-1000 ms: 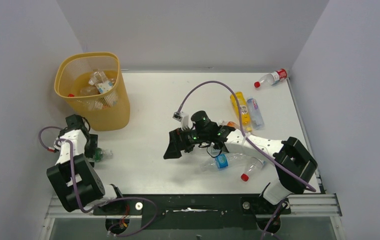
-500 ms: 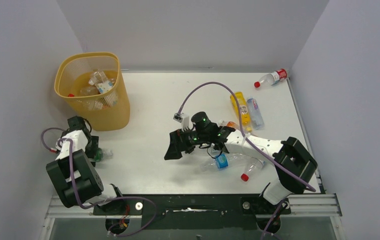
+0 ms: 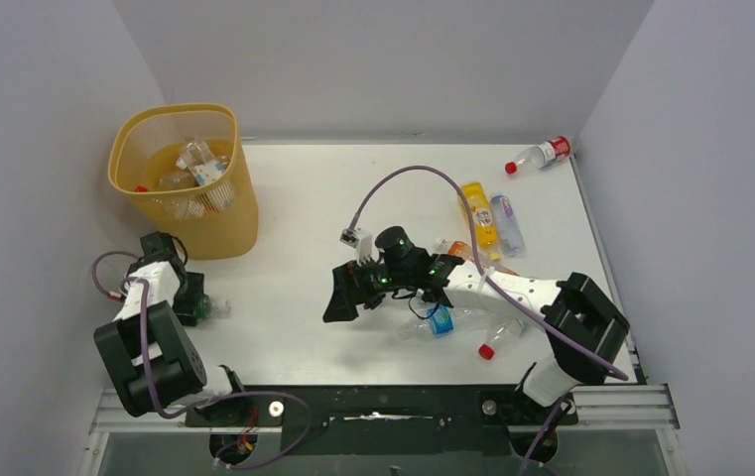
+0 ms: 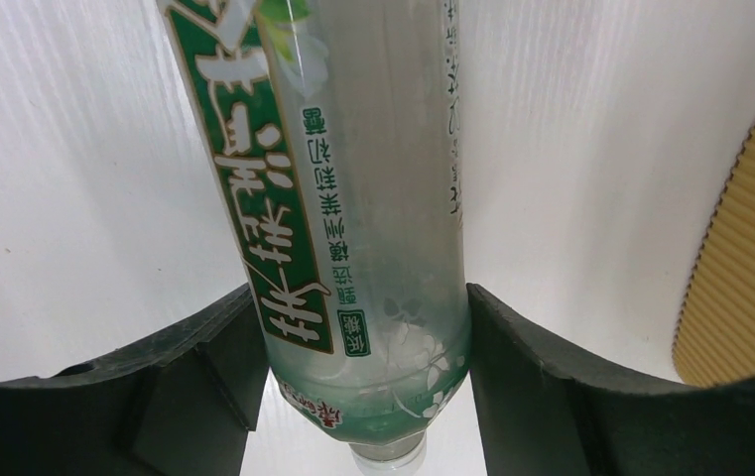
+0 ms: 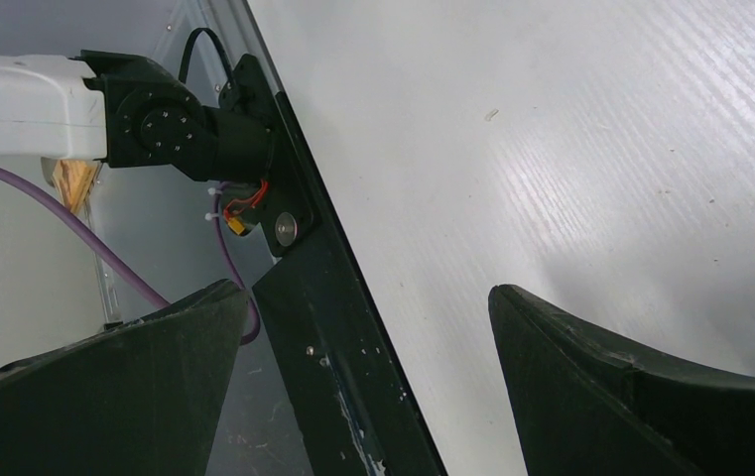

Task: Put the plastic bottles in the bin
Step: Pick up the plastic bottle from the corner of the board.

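A clear bottle with a green label (image 4: 353, 198) lies on the white table by the left arm, showing small in the top view as the green bottle (image 3: 216, 308). My left gripper (image 4: 363, 377) (image 3: 194, 302) is shut on it, both pads pressing its sides near the neck. The yellow-orange bin (image 3: 226, 226) stands just beyond, its ribbed wall (image 4: 750, 258) at the right edge, with several bottles (image 3: 199, 169) inside. My right gripper (image 3: 338, 296) (image 5: 363, 377) hangs open and empty over mid-table.
Loose bottles lie under and behind the right arm: a blue-labelled one (image 3: 441, 319), a red-capped one (image 3: 500, 335), a yellow one (image 3: 477, 216), a clear one (image 3: 507, 224), and a red-labelled one (image 3: 542, 155) in the far right corner. The black front rail (image 5: 333, 327) crosses the right wrist view.
My left gripper's jaws have come together onto the green-labelled bottle, and that wrist has shifted slightly nearer. The right gripper has edged a little left, still open.
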Motion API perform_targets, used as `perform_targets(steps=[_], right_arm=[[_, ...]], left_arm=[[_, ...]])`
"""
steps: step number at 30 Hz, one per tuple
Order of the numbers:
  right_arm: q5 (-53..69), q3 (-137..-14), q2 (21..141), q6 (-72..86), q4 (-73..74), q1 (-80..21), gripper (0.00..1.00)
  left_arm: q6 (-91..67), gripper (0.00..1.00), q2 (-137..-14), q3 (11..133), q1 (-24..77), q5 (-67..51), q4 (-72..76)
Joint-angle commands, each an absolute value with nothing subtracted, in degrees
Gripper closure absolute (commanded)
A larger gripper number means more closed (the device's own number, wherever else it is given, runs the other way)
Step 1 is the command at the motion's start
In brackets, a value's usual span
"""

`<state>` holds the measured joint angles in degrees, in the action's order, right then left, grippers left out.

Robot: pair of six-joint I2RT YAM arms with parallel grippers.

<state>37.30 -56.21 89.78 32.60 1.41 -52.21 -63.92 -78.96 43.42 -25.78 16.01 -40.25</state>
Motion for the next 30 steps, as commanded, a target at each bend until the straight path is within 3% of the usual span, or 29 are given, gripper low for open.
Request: perform_targets(steps=[1, 13, 30], right_arm=[[35.8, -57.9, 90.1, 33.0, -0.2, -53.3, 0.02], [32.6, -59.0, 87.8, 31.6, 4.7, -53.9, 0.02], [27.5, -52.0, 83.7, 36.4, 1.5, -54.4, 0.01]], left_arm=[[-62.7, 0.43, -75.5, 45.0, -22.8, 13.9, -41.8], [-63.1, 0.44, -63.2, 51.1, -15.3, 9.7, -51.2], [-63.8, 0.44, -61.3, 78.6, -12.1, -0.3, -58.9]])
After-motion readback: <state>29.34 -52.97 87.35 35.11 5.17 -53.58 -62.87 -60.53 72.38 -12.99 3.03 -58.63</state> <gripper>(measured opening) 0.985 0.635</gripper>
